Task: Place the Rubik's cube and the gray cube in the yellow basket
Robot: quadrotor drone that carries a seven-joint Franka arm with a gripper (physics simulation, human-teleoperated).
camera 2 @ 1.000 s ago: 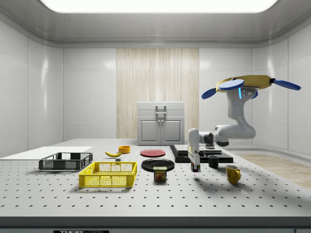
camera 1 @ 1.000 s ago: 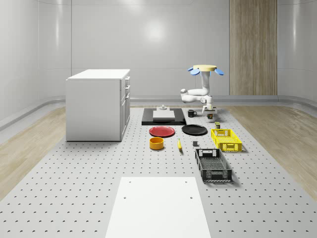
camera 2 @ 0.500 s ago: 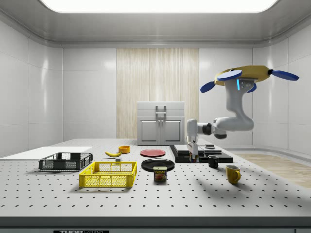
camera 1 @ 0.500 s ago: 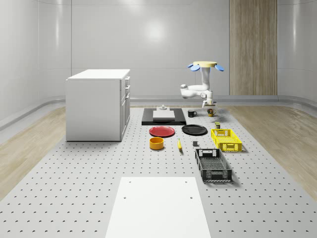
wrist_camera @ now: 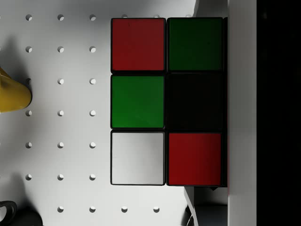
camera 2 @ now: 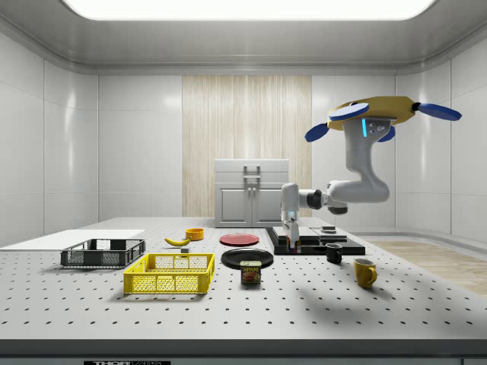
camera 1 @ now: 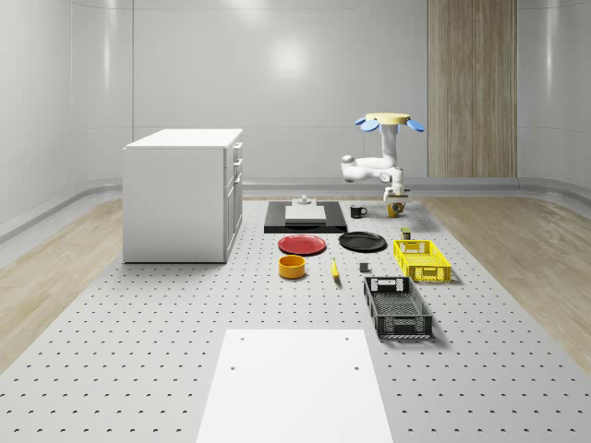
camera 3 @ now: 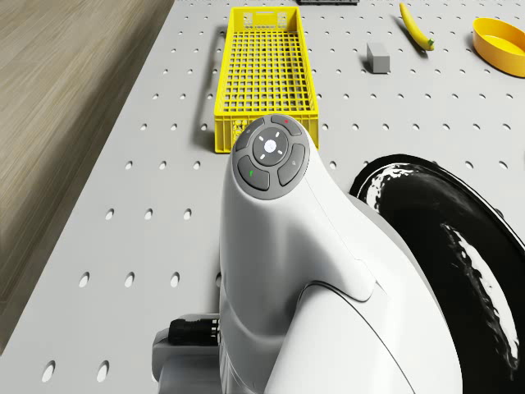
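Note:
The Rubik's cube (wrist_camera: 164, 101) hangs above the table with my gripper (camera 2: 289, 230) shut on it; a dark finger (wrist_camera: 277, 113) lies against one side. The drone (camera 1: 390, 120) hovers over the far right part of the table, near the mugs, with the arm bent below it and the gripper (camera 1: 397, 195) pointing down. The yellow basket (camera 1: 422, 260) (camera 2: 170, 274) (camera 3: 264, 74) stands nearer the front, to the whole-scene view's right. The small gray cube (camera 1: 364, 269) (camera 3: 378, 57) lies on the table just left of the basket.
A yellow mug (camera 2: 365, 272) (wrist_camera: 11, 92), a black mug (camera 2: 334, 252) and a spam can (camera 2: 250, 271) stand near the gripper. A black plate (camera 1: 362, 242), red plate (camera 1: 302, 245), orange bowl (camera 1: 292, 267), banana (camera 1: 334, 269), black basket (camera 1: 397, 306), black platform (camera 1: 305, 217) and white cabinet (camera 1: 183, 194) also stand on the table.
The gripper has risen from the table with the Rubik's cube in it. Drone and arm have shifted toward the side view's left.

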